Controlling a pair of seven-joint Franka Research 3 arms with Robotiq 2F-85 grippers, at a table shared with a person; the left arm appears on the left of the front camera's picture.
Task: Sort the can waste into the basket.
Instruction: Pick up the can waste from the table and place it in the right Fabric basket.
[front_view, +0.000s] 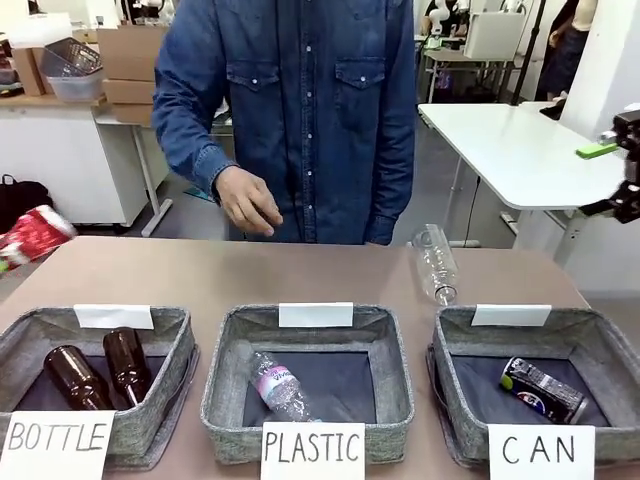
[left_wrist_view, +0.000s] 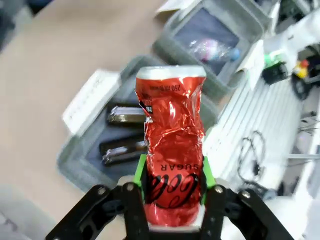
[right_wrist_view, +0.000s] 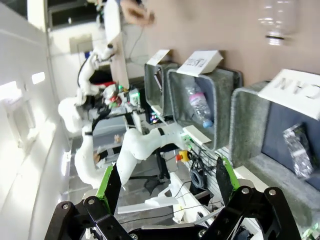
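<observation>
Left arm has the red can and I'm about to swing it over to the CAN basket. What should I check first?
1. Grip: left gripper shut on the red can's lower half. Ok.
2. Room in the CAN basket: one black can inside, bare lining beside it. Ok.
3. Right gripper: open, holding nothing. Ok.
4. Person's hand: above the table's far edge, behind the baskets. Cannot tell if it stays clear.
5. Clear bottle: on the table just behind the CAN basket, outside it. Ok.
</observation>
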